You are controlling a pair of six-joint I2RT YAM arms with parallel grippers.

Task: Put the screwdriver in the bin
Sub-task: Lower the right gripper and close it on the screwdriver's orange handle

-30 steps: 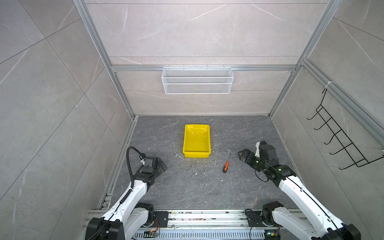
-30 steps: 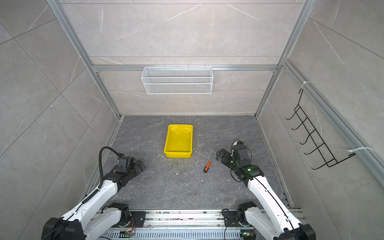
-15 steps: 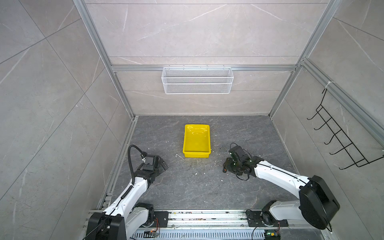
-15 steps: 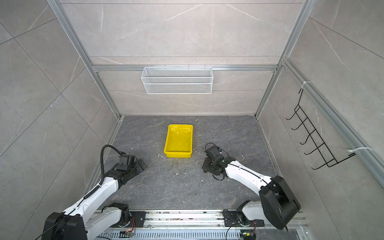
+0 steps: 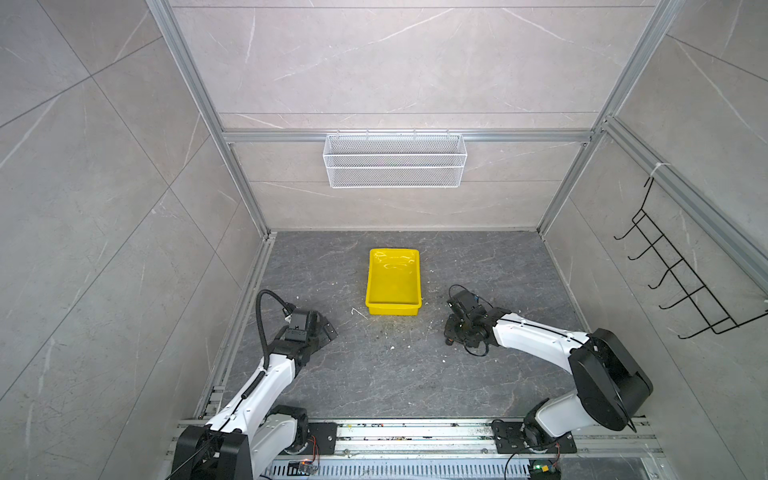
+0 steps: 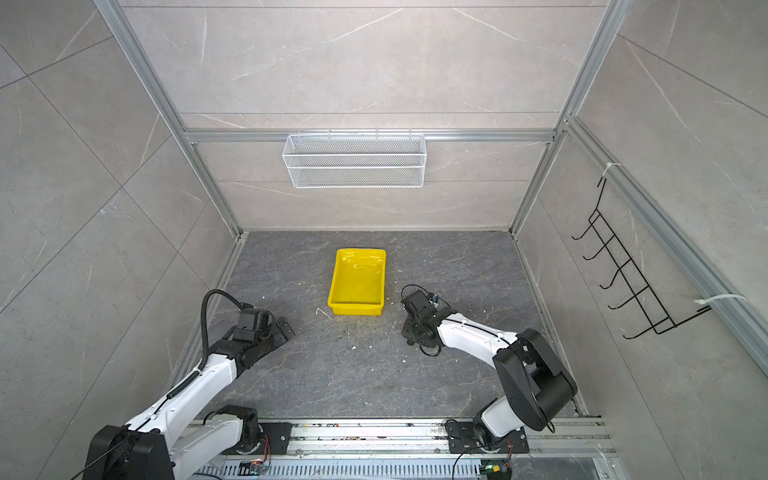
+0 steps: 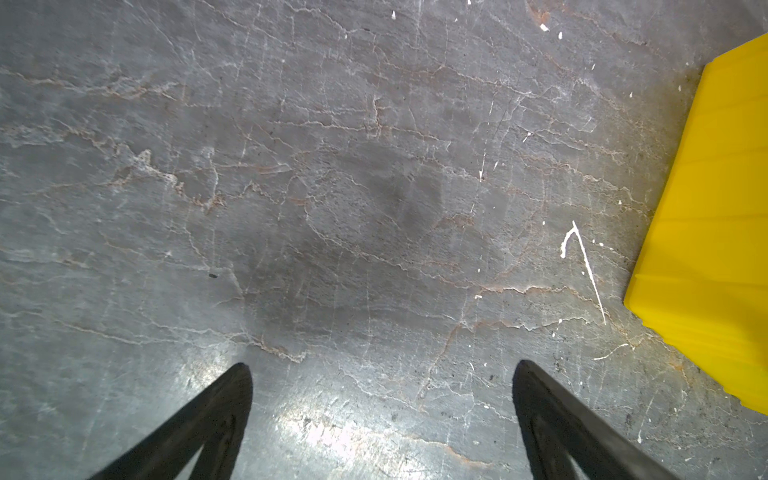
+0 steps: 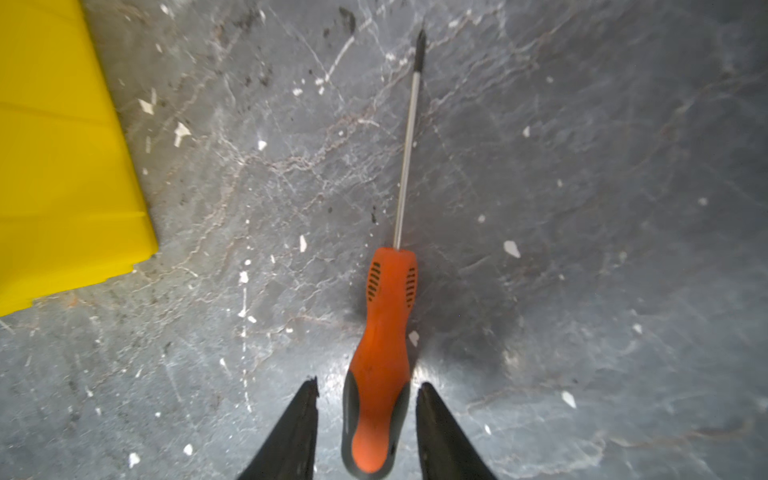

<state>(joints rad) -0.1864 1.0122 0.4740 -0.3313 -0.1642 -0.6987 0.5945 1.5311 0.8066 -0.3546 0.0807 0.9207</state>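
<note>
You have, by size:
- Floor: grey stone.
- Bin: yellow, mid-floor.
- Left gripper: spread wide over floor.
- Right gripper: released, fingers flanking the screwdriver, slim gaps showing.
- Screwdriver: flat on floor, near bin, outside it.

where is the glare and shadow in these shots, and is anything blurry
Right wrist view: the screwdriver is sharp, with glare on the floor by the right gripper and a dark shadow beside the handle. Left wrist view: floor glare at the left gripper, soft shadow mid-floor. Both top views: shiny highlights inside the bin.
</note>
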